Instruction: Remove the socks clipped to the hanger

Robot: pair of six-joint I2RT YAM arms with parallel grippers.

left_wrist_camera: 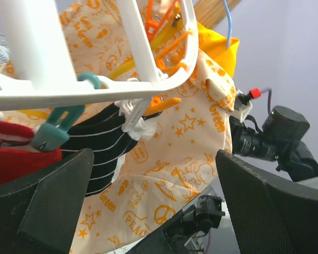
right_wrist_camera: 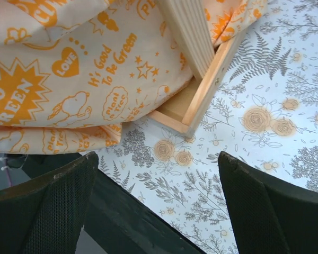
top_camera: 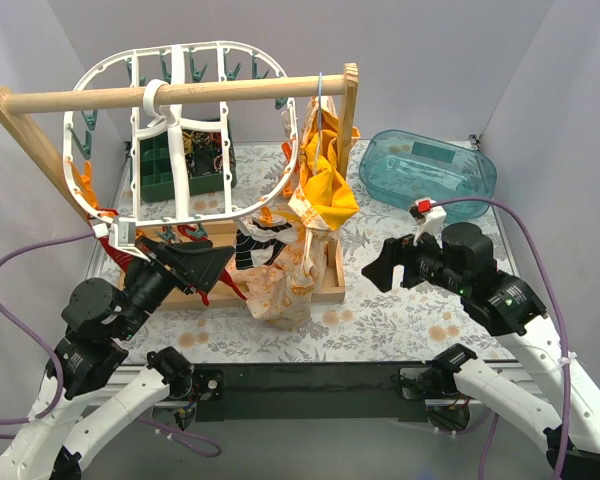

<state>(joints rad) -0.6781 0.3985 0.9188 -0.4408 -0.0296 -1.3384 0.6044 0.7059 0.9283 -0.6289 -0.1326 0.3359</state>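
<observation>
The white oval hanger hangs by its hook from a wooden rod, tilted toward me. A black-and-white striped sock is clipped under its near rim by a white peg. A red sock is held by a teal peg at the lower left. My left gripper stands open just below the rim. The striped sock sits by its left finger, and nothing is gripped. My right gripper is open over the floral table, right of the rack, holding nothing.
A pale orange-printed cloth and a yellow garment hang at the rack's right end. The rack's wooden base frame rests on the table. At the back stand a green basket and a teal tub.
</observation>
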